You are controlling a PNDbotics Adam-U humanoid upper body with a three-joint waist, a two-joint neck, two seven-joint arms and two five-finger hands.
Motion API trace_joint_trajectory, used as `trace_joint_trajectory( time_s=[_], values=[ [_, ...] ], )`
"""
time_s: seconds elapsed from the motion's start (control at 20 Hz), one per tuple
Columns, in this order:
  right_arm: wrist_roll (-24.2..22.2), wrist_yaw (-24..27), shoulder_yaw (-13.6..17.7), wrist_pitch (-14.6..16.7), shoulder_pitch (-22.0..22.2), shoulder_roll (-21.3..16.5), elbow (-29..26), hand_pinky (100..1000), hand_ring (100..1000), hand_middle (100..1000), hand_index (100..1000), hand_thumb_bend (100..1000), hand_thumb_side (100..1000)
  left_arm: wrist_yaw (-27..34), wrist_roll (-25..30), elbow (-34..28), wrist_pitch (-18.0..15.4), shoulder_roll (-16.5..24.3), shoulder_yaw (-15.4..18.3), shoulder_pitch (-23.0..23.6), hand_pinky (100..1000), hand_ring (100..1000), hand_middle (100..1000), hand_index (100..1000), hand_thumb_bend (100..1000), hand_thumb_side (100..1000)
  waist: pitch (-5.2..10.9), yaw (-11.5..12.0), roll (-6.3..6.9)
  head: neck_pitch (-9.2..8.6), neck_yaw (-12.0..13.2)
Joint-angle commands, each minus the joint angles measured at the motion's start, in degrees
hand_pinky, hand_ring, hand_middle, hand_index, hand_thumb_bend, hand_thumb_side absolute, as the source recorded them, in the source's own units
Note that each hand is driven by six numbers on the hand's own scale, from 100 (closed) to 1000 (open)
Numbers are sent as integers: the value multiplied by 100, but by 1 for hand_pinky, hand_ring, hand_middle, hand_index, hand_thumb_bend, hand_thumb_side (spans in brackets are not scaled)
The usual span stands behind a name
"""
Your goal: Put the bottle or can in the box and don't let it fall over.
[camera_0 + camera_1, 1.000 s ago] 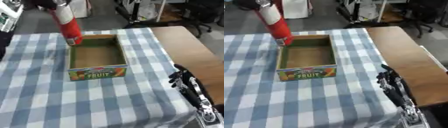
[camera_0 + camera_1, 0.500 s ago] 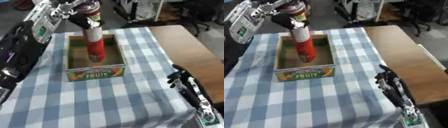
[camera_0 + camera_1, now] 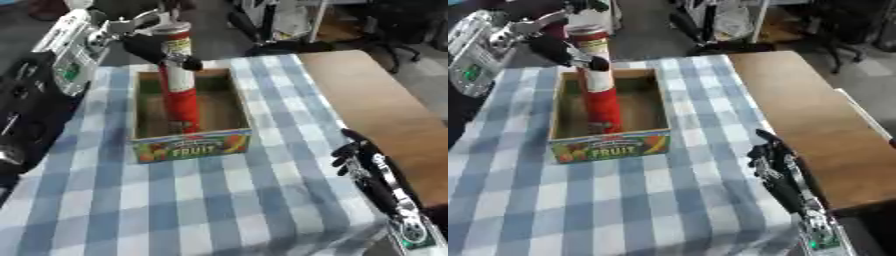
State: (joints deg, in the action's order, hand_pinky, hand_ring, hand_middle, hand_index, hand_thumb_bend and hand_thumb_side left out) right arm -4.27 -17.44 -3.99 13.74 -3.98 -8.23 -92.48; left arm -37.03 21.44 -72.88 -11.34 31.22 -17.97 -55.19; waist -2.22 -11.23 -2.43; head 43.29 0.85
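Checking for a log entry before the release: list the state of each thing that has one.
Can: upright, slightly tilted, its base down inside the box, top held.
Box: open on top, flat on the checked cloth.
Left hand: curled round the can's top.
Right hand: idle at lower right, fingers relaxed, holding nothing.

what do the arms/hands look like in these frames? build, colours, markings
Left arm: bulky black shell, silver-white forearm panel with a small green marking. Left hand: black fingers, silver linkages. Right hand: slim black fingers; silver wrist section with a green spot.
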Motion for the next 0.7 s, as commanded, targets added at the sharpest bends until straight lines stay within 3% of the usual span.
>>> trace_joint_trajectory(
  time_s=[0.05, 0.2, 0.35, 0.55, 0.7],
  values=[
    [41, -3, 71, -4, -37, -49, -73, 476, 566, 578, 922, 100, 843, 708, -192, -943, 235, 705, 341, 215, 795, 913, 833, 959, 750, 883, 32, 46, 6, -10, -54],
    [70, -12, 96, -13, -29, -56, -78, 476, 567, 578, 922, 100, 844, 1526, -563, -1996, 678, 1246, 786, 961, 741, 909, 804, 949, 667, 867, 17, 132, 7, -17, -97],
    [97, -21, 125, -22, -25, -49, -84, 476, 567, 578, 922, 100, 843, 2302, -1182, -2858, 1125, 1381, 1346, 1985, 657, 895, 761, 934, 597, 850, 0, 226, -13, -26, -144],
    [164, -37, 202, -42, -26, -26, -105, 476, 567, 578, 922, 100, 838, 2939, -1851, -3607, 1389, 765, 1874, 3360, 601, 904, 733, 939, 529, 879, -27, 313, -62, -51, -217],
    [202, -48, 236, -55, -30, -13, -117, 477, 567, 579, 922, 100, 834, 3140, -2161, -3764, 1460, 117, 2117, 4109, 560, 899, 700, 936, 477, 891, -35, 375, -87, -44, -244]
  ],
)
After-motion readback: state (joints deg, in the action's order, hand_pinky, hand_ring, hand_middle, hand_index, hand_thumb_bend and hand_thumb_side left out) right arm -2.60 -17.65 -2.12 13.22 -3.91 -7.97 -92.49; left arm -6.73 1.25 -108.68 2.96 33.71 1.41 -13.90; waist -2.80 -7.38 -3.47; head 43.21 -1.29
